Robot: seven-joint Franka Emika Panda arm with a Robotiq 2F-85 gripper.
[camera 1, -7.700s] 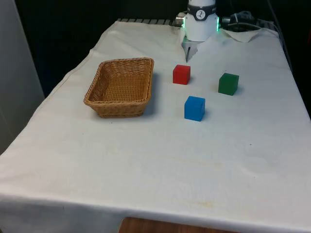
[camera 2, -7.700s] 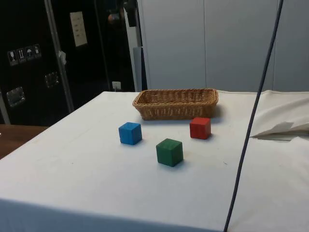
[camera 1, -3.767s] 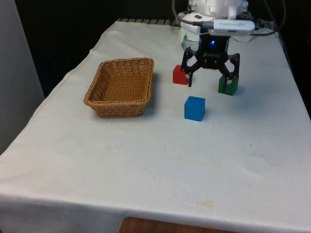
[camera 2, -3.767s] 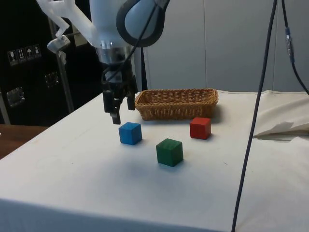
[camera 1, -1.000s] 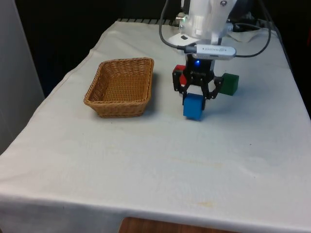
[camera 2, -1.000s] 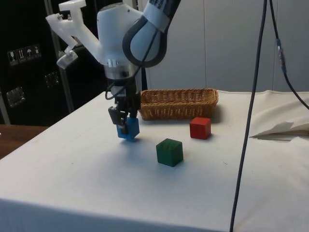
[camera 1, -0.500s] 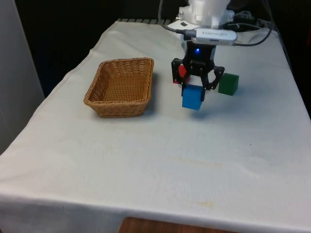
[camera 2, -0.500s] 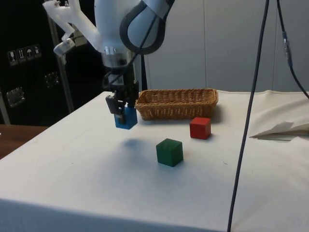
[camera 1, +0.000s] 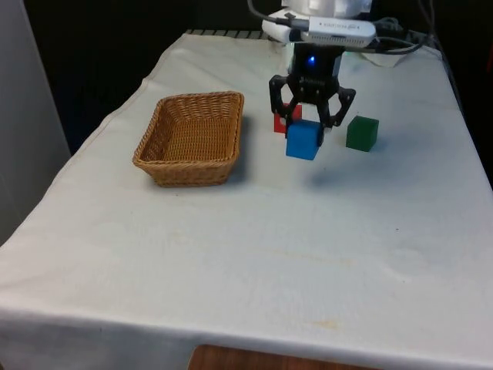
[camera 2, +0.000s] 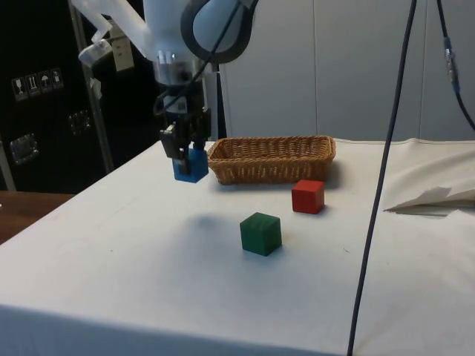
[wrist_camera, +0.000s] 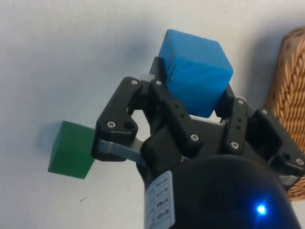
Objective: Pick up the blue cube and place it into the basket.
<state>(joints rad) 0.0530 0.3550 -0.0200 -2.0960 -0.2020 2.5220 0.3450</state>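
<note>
The blue cube (camera 1: 303, 140) hangs above the white cloth, clamped between the fingers of my black gripper (camera 1: 306, 127), which is shut on it. From the side, the blue cube (camera 2: 191, 165) sits under the gripper (camera 2: 187, 152), well clear of the table. Up close, the blue cube (wrist_camera: 195, 71) is held a little tilted in the gripper (wrist_camera: 193, 107). The wicker basket (camera 1: 192, 137) stands at the front view's left of the cube, with nothing in it; the basket (camera 2: 272, 158) and its rim (wrist_camera: 289, 90) lie beside the held cube.
A red cube (camera 1: 282, 116) rests just behind the gripper, partly hidden by it, and is plain from the side as the red cube (camera 2: 307, 196). A green cube (camera 1: 362, 132) sits at the front view's right, (camera 2: 260, 233), (wrist_camera: 70, 150). A dark cable (camera 2: 382, 178) hangs across the side view.
The gripper has risen with the blue cube off the cloth and drifted slightly toward the basket. The basket, red cube and green cube have stayed where they were.
</note>
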